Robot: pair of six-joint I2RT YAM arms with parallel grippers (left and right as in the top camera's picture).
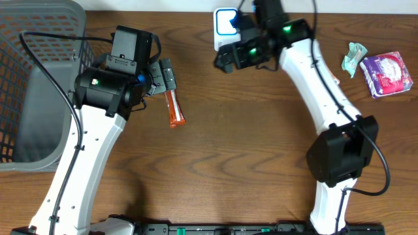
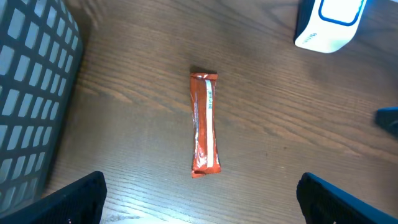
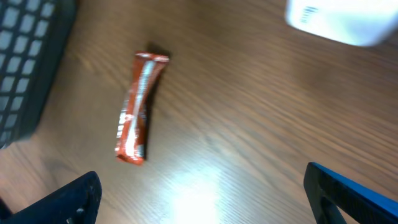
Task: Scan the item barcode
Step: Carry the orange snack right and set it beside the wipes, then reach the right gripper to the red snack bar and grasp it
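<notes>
Lying flat, orange bar [image 2: 204, 124] w/ white stripe

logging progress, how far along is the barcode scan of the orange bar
Done: nothing visible. The orange bar lies flat on the table, apart from the scanner. In hand: nothing; left pincer and right pincer both open, empty. Left: grasp it, show barcode to scanner.
</notes>
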